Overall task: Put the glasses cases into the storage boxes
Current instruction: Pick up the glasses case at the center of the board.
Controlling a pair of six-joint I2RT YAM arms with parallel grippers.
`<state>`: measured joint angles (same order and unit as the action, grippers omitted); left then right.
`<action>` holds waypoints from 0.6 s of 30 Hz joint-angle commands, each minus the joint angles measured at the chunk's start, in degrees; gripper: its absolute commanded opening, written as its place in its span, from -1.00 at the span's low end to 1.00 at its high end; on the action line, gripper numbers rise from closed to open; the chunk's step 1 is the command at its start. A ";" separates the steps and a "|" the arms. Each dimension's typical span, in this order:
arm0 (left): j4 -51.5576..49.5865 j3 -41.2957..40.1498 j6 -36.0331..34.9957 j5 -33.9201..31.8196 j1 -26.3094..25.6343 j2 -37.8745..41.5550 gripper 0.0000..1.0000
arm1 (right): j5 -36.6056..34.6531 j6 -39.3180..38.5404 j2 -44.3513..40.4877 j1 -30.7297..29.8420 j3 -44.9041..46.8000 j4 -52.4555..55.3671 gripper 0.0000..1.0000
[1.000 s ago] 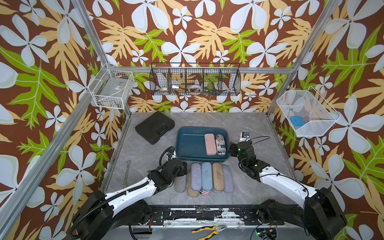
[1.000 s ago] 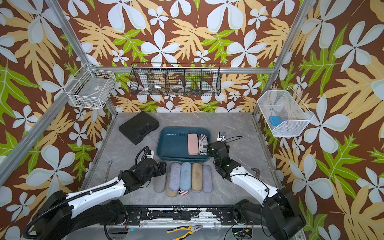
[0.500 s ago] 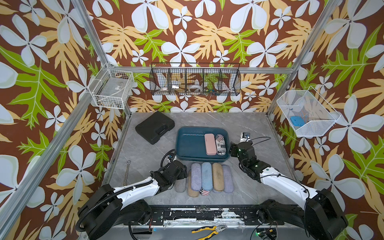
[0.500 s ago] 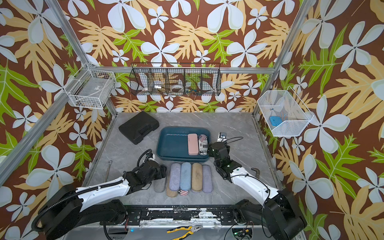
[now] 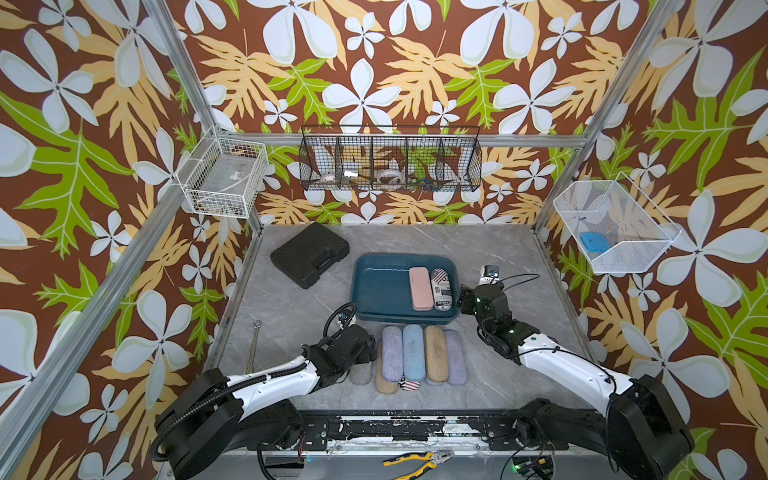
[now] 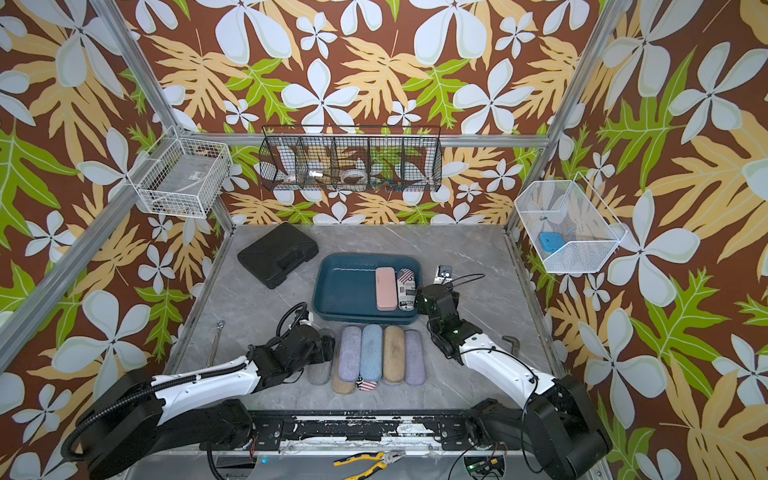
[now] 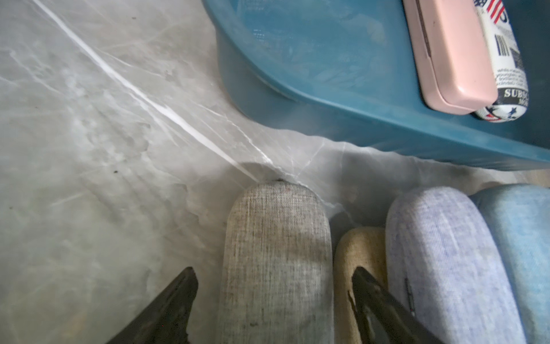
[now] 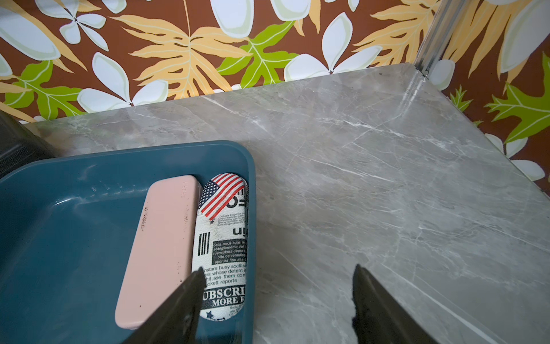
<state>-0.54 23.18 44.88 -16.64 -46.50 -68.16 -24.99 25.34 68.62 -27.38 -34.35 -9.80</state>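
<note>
Left claw [image 7: 273, 271] is open and empty, straddling the grey case [image 7: 276, 238] at the left end of the row. One finger [image 7: 169, 309] is over bare desk [image 7: 89, 149] with a gap to the case. The other is over the low tan case [image 7: 357, 247], which is wedged between grey and the lavender case [image 7: 440, 253], so it's tight on that side. The row lies on the desk just near of the teal tub [image 5: 382, 291]: grey, lavender, light blue case [image 5: 413, 352], second tan case [image 5: 435, 353], second lavender case [image 5: 455, 358], packed side by side. A flag-print case end [image 5: 409, 385] pokes out under the near ends. The tub holds the pink case [image 5: 419, 288] and newspaper-print case [image 5: 441, 289], touching, at its right end. Right claw [image 8: 278, 268] is open and empty over the tub's right rim, one finger above the newspaper-print case, the other above desk. Black tool case [image 5: 309, 254] sits far-left of the tub and a wrench [image 5: 252, 347] lies left of the left arm, both apart from the row.
</note>
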 commanded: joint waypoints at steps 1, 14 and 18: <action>-0.61 0.20 0.56 -1.11 -0.24 -0.61 0.64 | 0.13 0.48 -0.02 0.04 0.24 -0.60 0.53; -1.57 1.25 1.60 -2.42 -3.06 -3.70 0.51 | -0.22 0.67 -0.13 0.04 0.95 -0.62 0.53; -1.88 1.69 2.30 -3.03 -3.75 -4.94 0.40 | -0.20 0.76 -0.11 0.05 1.12 -0.81 0.53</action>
<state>-2.07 24.40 46.37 -18.26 -49.98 -72.69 -24.91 25.50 68.49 -27.38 -33.43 -9.82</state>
